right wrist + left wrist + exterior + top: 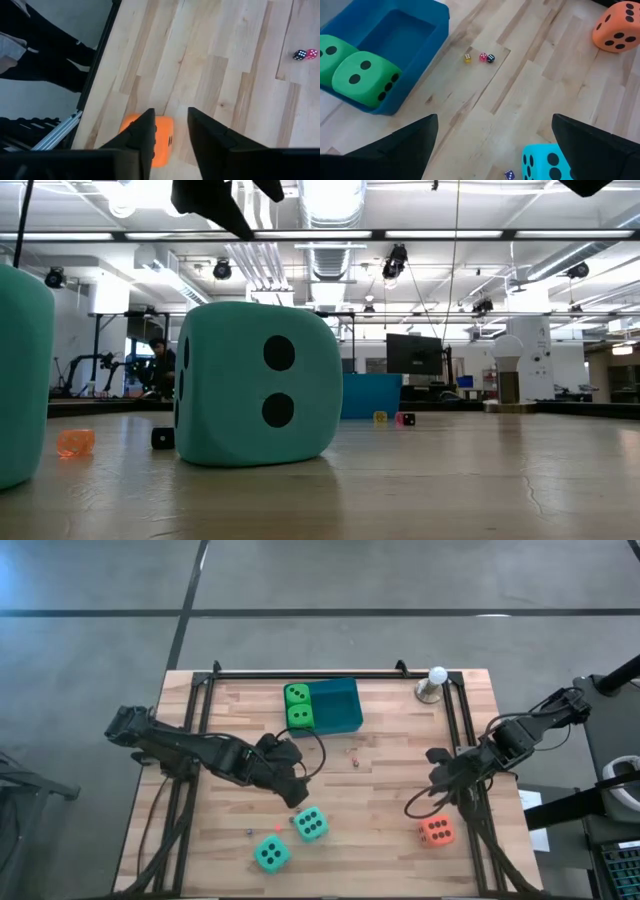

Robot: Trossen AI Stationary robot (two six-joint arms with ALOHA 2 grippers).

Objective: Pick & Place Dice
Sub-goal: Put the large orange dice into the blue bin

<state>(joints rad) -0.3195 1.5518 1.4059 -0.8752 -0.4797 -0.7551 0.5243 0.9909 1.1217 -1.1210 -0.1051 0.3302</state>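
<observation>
Wooden tabletop (380,800): the left wrist view reveals tiny dice (479,57); left hand (495,145) spread, right hand (171,132) spread above orange die (161,142).

In the low view one teal die (20,375) is cut by the picture's edge. The orange-red die (161,142) sits partly hidden behind the right fingers (145,135) — its pips mostly unseen. The tiny dice (480,57) are too small to read in the high view.

Overhead straight down, low camera level at tabletop (very close to a teal die (252,383)), two wrist cameras downward
</observation>
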